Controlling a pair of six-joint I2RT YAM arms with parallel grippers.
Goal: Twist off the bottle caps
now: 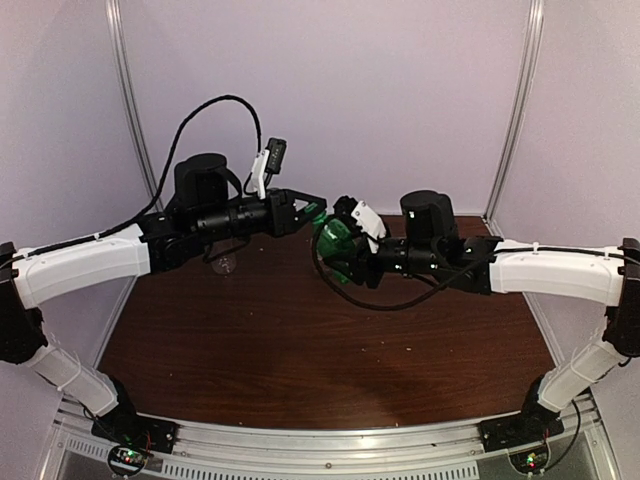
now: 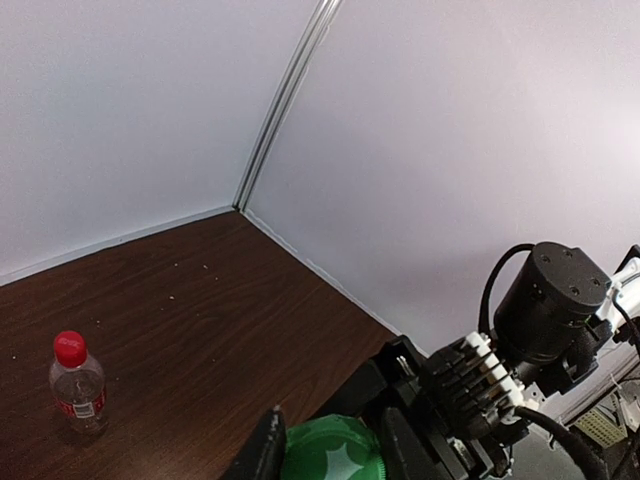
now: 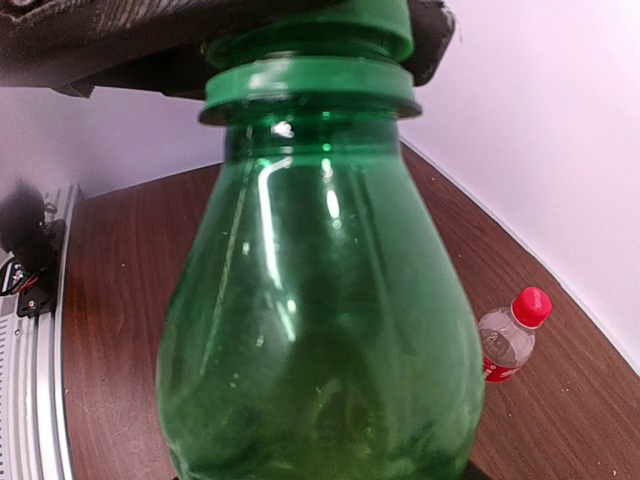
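My right gripper (image 1: 345,262) is shut on the green bottle (image 1: 335,240) and holds it tilted above the table's far middle. The bottle fills the right wrist view (image 3: 320,320). My left gripper (image 1: 311,212) is partly open around its green cap (image 2: 330,452), one finger (image 2: 262,450) on each side. The cap (image 3: 310,35) sits on the neck above the collar ring. The short clear bottle with red label (image 2: 77,390) stands upright with its red cap (image 2: 69,347) on; it also shows in the right wrist view (image 3: 508,345). A clear bottle (image 1: 225,263) shows faintly under the left arm. The white cap is hidden.
The dark wooden table (image 1: 300,350) is closed in by pale walls at the back and sides, with metal corner posts (image 1: 135,110). A metal rail (image 1: 330,445) runs along the near edge by the arm bases.
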